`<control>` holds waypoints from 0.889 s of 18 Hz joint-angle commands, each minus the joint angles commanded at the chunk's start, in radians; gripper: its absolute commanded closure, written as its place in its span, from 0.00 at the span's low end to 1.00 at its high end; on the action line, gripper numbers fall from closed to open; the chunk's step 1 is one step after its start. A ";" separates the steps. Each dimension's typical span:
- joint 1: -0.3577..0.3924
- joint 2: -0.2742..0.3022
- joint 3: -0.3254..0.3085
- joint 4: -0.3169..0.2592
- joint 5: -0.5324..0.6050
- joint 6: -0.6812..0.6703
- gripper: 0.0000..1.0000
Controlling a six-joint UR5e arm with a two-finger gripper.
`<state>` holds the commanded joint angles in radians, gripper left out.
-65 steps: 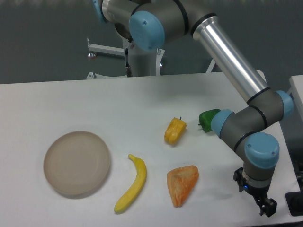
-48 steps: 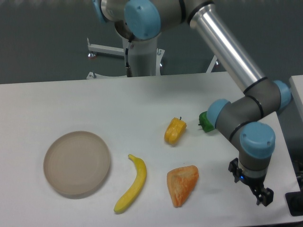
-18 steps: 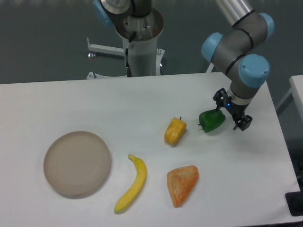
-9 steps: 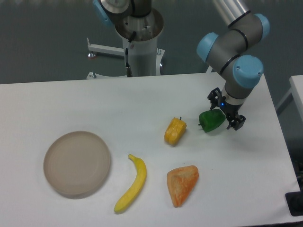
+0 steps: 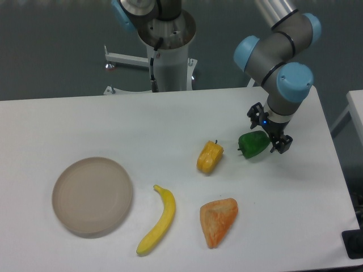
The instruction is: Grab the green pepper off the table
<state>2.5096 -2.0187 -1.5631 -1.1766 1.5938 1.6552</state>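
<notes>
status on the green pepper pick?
Tool open, at green pepper's right end. Pepper on table, not gripped. Yellow pepper apart, not in the way.

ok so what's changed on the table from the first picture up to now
The gripper swung from the near right corner of the table back to the green pepper and now sits open at the pepper's right end, not yet holding it. The pepper, yellow pepper, banana, orange wedge and plate have not moved.
</notes>
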 joint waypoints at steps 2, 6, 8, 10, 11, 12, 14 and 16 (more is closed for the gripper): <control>0.000 -0.002 -0.002 0.003 0.000 -0.002 0.00; -0.003 -0.003 -0.006 0.003 -0.002 -0.014 0.00; -0.006 -0.009 -0.006 0.003 -0.002 -0.014 0.00; -0.006 -0.011 -0.005 0.008 -0.008 -0.014 0.00; -0.006 -0.012 -0.005 0.014 -0.015 -0.015 0.00; -0.006 -0.012 -0.005 0.015 -0.020 -0.017 0.08; -0.006 -0.012 -0.005 0.017 -0.018 -0.018 0.38; -0.005 -0.012 0.000 0.018 -0.018 -0.018 0.55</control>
<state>2.5050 -2.0310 -1.5632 -1.1582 1.5754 1.6368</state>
